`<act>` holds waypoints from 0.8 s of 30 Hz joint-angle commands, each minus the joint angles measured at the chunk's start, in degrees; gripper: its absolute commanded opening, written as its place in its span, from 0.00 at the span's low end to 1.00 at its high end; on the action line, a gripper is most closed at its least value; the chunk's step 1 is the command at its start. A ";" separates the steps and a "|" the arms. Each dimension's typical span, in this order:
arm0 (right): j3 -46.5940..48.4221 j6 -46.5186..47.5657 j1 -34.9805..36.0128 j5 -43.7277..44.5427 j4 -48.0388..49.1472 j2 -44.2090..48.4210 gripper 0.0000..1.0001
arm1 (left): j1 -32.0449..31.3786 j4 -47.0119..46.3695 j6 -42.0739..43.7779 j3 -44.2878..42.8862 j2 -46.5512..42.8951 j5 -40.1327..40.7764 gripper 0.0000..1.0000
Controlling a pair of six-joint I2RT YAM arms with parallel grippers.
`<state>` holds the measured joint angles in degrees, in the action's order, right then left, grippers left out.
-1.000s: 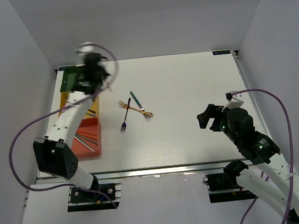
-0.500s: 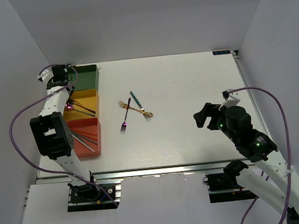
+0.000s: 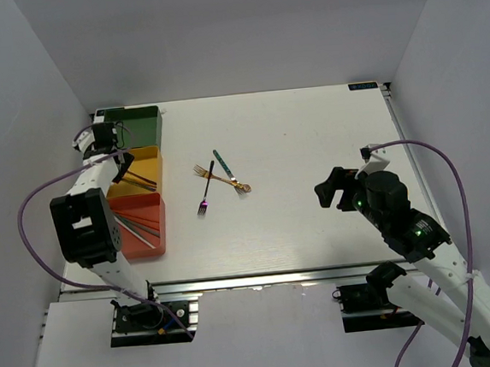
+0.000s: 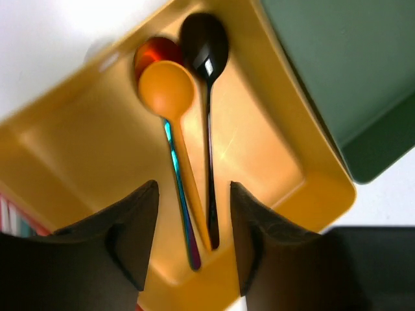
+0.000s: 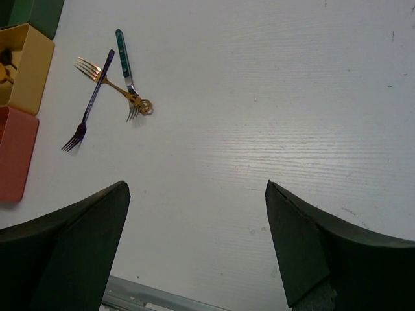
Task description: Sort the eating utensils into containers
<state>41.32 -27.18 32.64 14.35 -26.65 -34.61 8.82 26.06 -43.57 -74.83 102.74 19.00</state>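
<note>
Over at about three to four o'clock on the white wooden table (image 3: 309, 135), right gripper (image 3: 335, 192) hanging above bare boards, black fingers (image 5: 71, 246) spread as wide as possible, clutching nothing.

Over at the near left, at about eight o'clock, shallow orange-red plastic tray (image 3: 138, 231) with several thin chopstick-like sticks (image 3: 139, 230) lying in it; exact colours too small to tell.

Mid-table, a small cluster of loose cutlery: slim purple metal fork (image 3: 205, 189) (image 5: 89, 103) with tines pointing to six o'clock, thin gold fork (image 3: 220, 178) (image 5: 107, 83) crossing under it, and a teal-handled fork (image 3: 226, 168) (image 5: 125, 65) lying under the gold one's far end. All three touching or overlapping, well apart from the trays.

Further out at nine o'clock, shallow yellow plastic tray (image 3: 144, 160) (image 4: 84, 155) touching the orange-red one. Left gripper (image 3: 122, 169) (image 4: 192, 243) poised just above it, jaws partly parted, nothing between them. Inside, directly below: orange spoon (image 4: 170, 107), glossy black spoon (image 4: 206, 78) beside it, a red bowl (image 4: 150, 50) peeking from underneath, plus an iridescent blue-purple handle (image 4: 185, 220) alongside.

Farthest, at ten o'clock, dark green plastic tray (image 3: 137, 126) (image 4: 337, 71) butted against the yellow one.
</note>
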 commanded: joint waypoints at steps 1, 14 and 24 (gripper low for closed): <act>-0.45 0.72 -0.12 -0.55 3.01 -0.02 0.89 | -0.73 -2.94 -1.34 3.98 -8.24 -2.13 0.61; -1.24 0.11 -0.12 -1.69 3.36 -0.19 0.90 | -24.96 0.81 19.48 -9.35 -5.82 -6.26 0.81; -1.51 0.90 -0.12 -2.92 2.75 0.25 0.89 | -32.81 4.79 25.29 -4.81 -1.48 -13.02 0.64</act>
<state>40.32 -27.18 32.64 12.56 -25.56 -34.61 -25.30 28.32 -20.49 -82.54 103.15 8.19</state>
